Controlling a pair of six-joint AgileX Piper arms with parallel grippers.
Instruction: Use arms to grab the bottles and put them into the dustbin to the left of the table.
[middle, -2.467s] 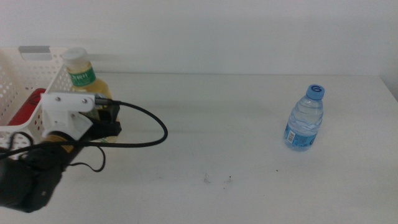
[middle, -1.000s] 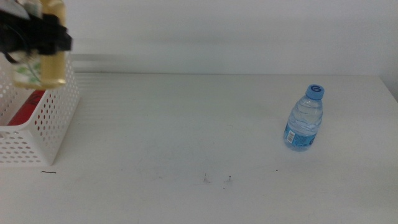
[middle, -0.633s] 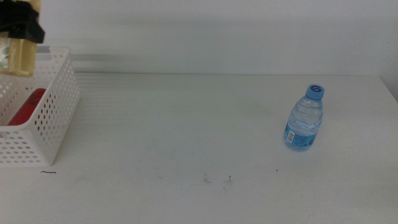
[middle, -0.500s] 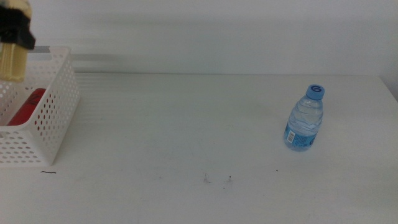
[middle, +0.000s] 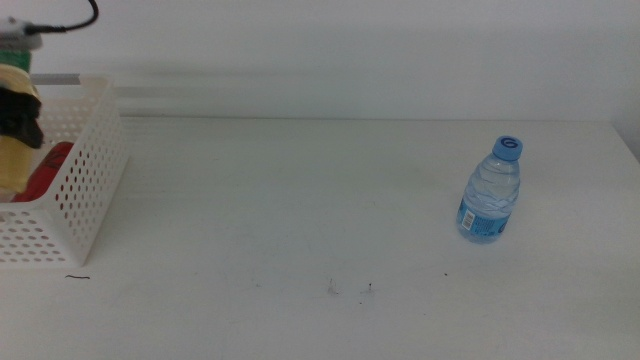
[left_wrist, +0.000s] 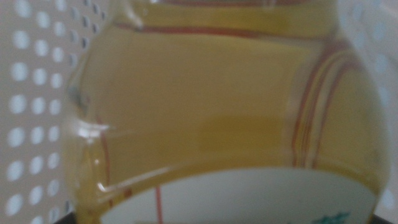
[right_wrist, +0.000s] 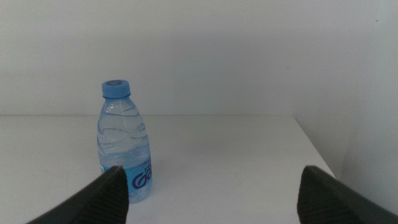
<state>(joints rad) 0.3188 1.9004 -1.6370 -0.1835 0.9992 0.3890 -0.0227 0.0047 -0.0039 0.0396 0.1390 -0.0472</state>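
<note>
My left gripper (middle: 18, 108) is at the far left, over the white lattice dustbin (middle: 85, 190), shut on the yellow tea bottle (middle: 12, 165). The bottle hangs partly inside the dustbin. It fills the left wrist view as the tea bottle (left_wrist: 211, 118), with the dustbin's lattice wall (left_wrist: 28, 93) close behind it. A red can (middle: 48, 168) lies in the dustbin. The small clear blue-capped water bottle (middle: 490, 190) stands upright at the right of the table. My right gripper (right_wrist: 214, 199) is open, a short way from the water bottle (right_wrist: 124, 149), and out of the middle view.
The white table (middle: 300, 200) stretches between the dustbin and the water bottle, with a few dark specks (middle: 350, 289) near the front. Its right edge (right_wrist: 311, 149) runs well to the right of the water bottle.
The left gripper has carried the tea bottle up off the table, left over the dustbin, and now lower into it. The water bottle has not moved.
</note>
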